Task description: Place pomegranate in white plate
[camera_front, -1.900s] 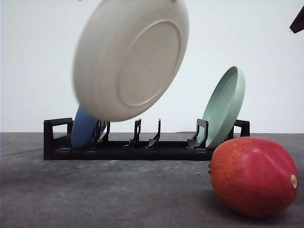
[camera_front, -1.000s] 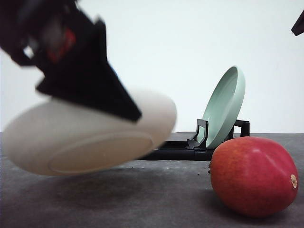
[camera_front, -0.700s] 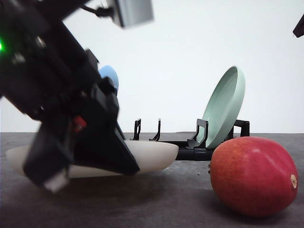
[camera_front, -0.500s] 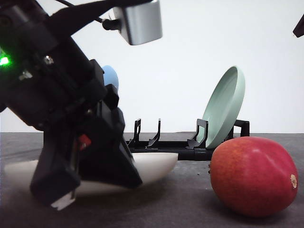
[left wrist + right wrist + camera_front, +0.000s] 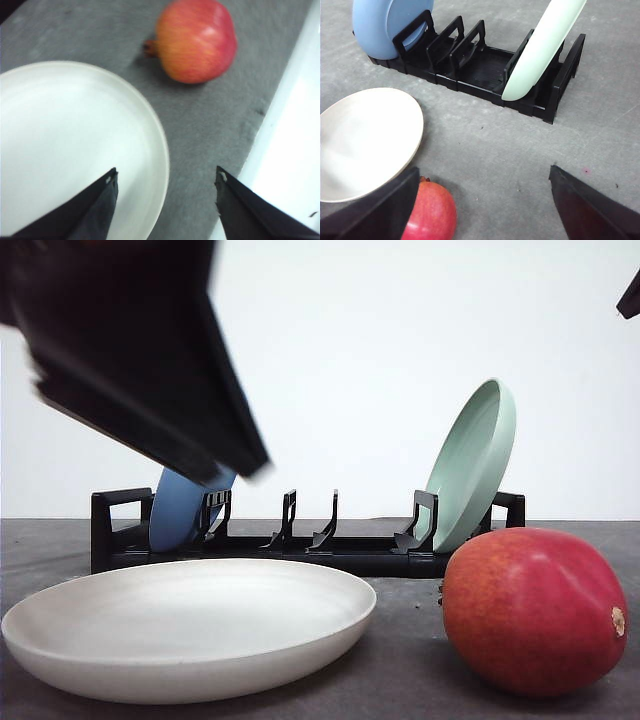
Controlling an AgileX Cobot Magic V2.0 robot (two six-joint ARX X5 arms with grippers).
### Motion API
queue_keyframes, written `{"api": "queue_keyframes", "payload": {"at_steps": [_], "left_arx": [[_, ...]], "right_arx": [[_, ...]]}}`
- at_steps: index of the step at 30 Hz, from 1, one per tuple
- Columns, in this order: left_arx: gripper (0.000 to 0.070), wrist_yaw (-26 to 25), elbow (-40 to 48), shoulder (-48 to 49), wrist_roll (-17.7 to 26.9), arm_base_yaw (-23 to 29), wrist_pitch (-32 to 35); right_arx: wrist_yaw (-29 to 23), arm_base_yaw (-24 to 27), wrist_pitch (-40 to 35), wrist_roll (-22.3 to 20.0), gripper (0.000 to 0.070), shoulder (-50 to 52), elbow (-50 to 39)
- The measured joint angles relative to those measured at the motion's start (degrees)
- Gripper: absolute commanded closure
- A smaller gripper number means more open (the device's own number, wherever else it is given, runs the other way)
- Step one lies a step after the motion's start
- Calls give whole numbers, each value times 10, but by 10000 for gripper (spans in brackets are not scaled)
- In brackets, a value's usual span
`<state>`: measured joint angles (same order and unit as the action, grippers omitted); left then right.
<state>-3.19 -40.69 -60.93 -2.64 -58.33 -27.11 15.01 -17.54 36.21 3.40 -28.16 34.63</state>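
Plate [image 5: 190, 625] is laid flat beside the pomegranate [image 5: 535, 610] for loading; both claws, left [image 5: 165, 187] and right [image 5: 482, 195], are spread wide with nothing held.

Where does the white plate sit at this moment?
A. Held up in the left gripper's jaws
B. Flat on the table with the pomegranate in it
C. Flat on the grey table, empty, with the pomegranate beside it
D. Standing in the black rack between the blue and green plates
C: the white plate lies flat and empty on the table, the pomegranate resting beside it; the left gripper is open above it.
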Motion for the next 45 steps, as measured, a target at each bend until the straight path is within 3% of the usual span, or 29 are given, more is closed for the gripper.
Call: {"api": "queue_keyframes", "payload": {"at_steps": [6, 12, 19, 28, 30, 33, 36, 45], "left_arx": [[334, -28, 0, 93, -40, 139, -67], [334, -58, 0, 165, -43, 296, -115], [336, -71, 0, 203, -31, 424, -122], [336, -72, 0, 205, -15, 449, -122], [336, -72, 0, 205, -14, 449, -122], [336, -72, 0, 205, -14, 449, -122], [336, -72, 0, 205, -12, 449, -122], [336, -72, 0, 205, -11, 449, -122]], "right_arx": [[30, 0, 0, 1, 176, 0, 0], [76, -6, 3, 20, 162, -8, 1], [76, -70, 6, 61, 159, -77, 1], [-73, -219, 6, 150, 134, -210, 8], [-101, -247, 3, 166, 44, -237, 16], [-141, -277, -2, 178, 2, -271, 25], [-162, -291, -12, 181, 0, -301, 25], [-162, -293, -41, 185, 0, -383, 25]]}}
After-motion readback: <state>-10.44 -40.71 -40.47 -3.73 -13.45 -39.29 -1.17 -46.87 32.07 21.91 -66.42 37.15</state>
